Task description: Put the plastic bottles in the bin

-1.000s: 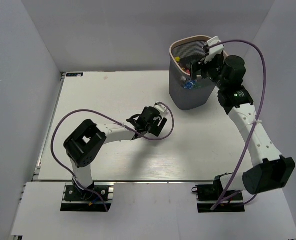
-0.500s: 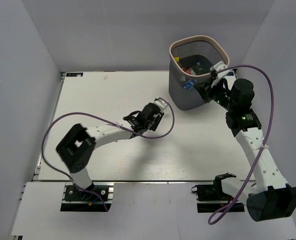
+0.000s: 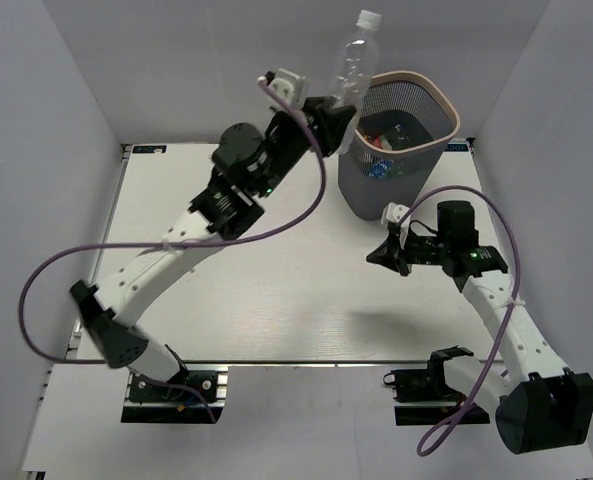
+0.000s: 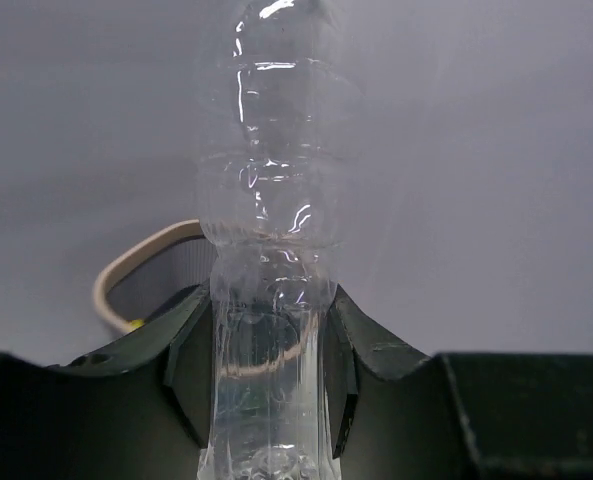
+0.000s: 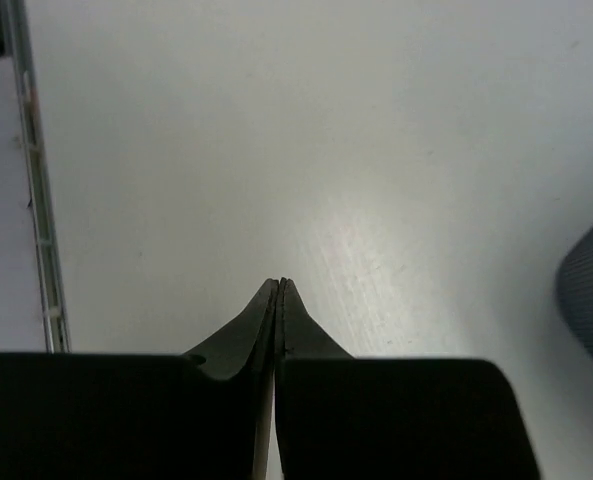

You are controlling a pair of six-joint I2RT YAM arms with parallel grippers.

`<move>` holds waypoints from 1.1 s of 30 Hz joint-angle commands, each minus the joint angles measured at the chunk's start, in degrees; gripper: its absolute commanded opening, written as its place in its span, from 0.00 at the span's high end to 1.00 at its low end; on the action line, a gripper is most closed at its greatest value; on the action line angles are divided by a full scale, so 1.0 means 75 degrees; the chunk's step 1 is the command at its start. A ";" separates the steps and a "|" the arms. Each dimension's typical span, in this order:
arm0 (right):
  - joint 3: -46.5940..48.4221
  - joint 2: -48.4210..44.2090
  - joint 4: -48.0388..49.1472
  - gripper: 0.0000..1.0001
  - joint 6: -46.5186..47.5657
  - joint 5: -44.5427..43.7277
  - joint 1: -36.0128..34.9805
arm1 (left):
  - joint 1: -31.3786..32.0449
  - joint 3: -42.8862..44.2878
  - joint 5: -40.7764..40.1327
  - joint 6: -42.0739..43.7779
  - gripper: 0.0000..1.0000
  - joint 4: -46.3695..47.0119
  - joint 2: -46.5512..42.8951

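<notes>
While the right pincer [image 5: 279, 288] sits pressed together, the left pincer [image 4: 266, 330] clamps a clear, ribbed, white-capped bottle [image 3: 353, 58].

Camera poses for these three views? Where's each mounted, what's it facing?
Top external: above, behind the bases, looking down at table and bin; both arms show.
Left wrist: on left gripper, facing the wall past its clear bottle; fingers show.
Right wrist: on shut right gripper, facing down at table; fingertips show.
Shared: all three catch the bin.
</notes>
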State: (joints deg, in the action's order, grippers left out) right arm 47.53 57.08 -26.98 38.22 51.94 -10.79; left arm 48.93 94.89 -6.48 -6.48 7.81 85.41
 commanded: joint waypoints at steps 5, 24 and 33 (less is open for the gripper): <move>-0.0617 0.0229 -0.1102 1.00 0.1725 0.0094 -0.0132 | -0.0031 0.1773 0.1075 -0.0904 0.99 0.1671 0.2509; -0.2001 -0.0310 -0.0668 0.73 0.1410 -0.0211 -0.0190 | -0.0102 0.4372 -0.0916 -0.1574 0.46 0.1679 0.5099; -0.1990 -0.0368 -0.0188 0.27 0.0858 -0.0468 -0.0167 | -0.0242 0.5348 -0.1292 -0.1573 0.00 0.0974 0.5991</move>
State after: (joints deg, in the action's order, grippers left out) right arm 32.80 55.11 -30.50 46.22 48.69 -12.01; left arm 47.79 132.70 -14.46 -18.31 17.04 131.63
